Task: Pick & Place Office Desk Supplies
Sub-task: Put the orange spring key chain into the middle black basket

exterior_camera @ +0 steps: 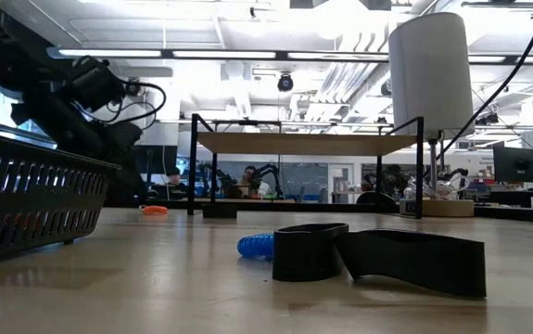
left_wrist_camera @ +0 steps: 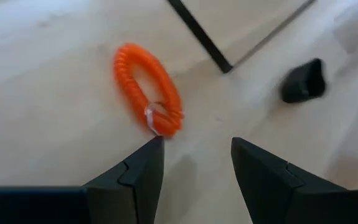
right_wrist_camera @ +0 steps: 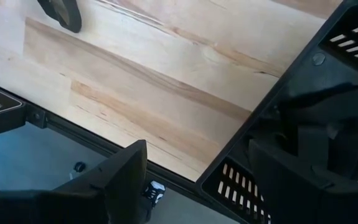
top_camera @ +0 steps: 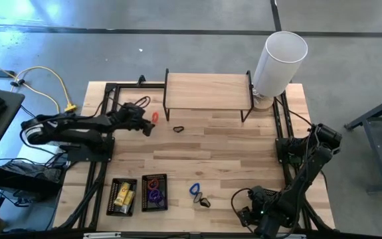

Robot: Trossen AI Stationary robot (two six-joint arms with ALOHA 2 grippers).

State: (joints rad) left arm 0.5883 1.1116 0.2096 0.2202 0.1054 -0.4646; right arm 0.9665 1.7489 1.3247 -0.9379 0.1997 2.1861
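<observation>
Nearby, left gripper fingers gape before one orange loop; right gripper's spread too.

— What blocks you around the wooden riser shelf?

— Its thin black legs stand at each end, and the tall white cylinder sits just beside its right end. In front of the shelf's left end you have the left end effector, jaws apart, near the orange loop, with a black clip just beyond.

— And free room?

— The desk in front of the shelf lies bare toward the blue loop, the black clip-like piece and the two mesh trays.
</observation>
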